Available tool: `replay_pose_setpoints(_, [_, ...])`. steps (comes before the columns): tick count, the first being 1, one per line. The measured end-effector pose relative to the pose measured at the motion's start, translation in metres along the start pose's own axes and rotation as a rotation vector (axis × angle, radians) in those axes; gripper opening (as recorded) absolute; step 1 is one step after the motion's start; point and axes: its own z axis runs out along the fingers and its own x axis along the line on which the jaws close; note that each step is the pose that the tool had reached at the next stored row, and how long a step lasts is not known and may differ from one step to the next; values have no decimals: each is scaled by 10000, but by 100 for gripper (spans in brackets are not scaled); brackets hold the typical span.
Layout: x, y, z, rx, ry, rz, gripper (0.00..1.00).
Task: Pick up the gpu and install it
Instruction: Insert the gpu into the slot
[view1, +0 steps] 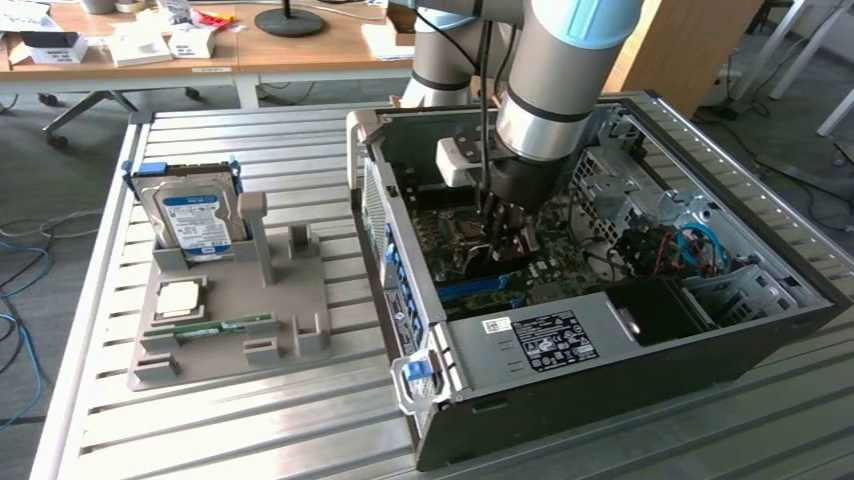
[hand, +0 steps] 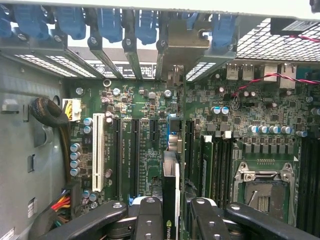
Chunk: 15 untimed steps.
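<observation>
Wrist view: hand (hand: 175, 207) partly closed across the edge-on gpu (hand: 170, 180), a card likely light, stiff and fragile, best pinched by its flat faces.

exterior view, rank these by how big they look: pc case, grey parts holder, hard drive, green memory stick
1. pc case
2. grey parts holder
3. hard drive
4. green memory stick
The differences are plain, with no ties.

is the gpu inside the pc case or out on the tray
Inside the pc case. The gpu stands edge-on in the gripper, over the motherboard and its expansion slots. Whether it is fully seated: cannot tell.
</observation>
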Motion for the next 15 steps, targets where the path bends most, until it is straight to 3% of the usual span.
replay_pose_setpoints(15, [3,4,57,1,-2,0,26])
